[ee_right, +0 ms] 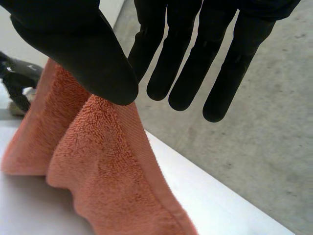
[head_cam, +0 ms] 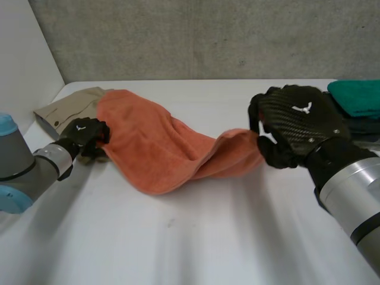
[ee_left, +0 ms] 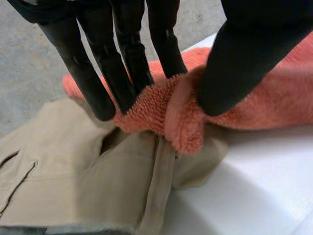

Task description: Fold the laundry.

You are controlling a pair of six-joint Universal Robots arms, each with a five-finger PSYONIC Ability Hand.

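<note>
Well, the white table point(head_cam: 196, 249) takes up most of what I can see, running back to a grey wall.

Across its far half an orange towel point(head_cam: 154, 148) is stretched between the two hands. It sags in the middle, where its lower fold rests on the tabletop, and it rises at both ends.

At the table's far left corner lies a beige garment point(head_cam: 68, 107), flat, with the towel's left end overlapping its right side. At the far right edge sits a folded green cloth point(head_cam: 359, 95), just beyond the right arm and apart from the towel.

The right hand point(head_cam: 297, 119) holds the towel's right end off the table. From its wrist, the thumb point(ee_right: 73, 39) presses down on the top edge of the towel point(ee_right: 107, 171), nipping it against the nearest finger. The other fingers point(ee_right: 234, 63) stand straight and slightly spread, clear of the cloth.

The left hand point(head_cam: 83, 135) has the opposite end, low over the beige garment point(ee_left: 73, 171). Its straight fingers point(ee_left: 122, 73) lie close together behind a bunched edge of the towel point(ee_left: 274, 98), and the thumb point(ee_left: 239, 58) squeezes the cloth from the front.
</note>
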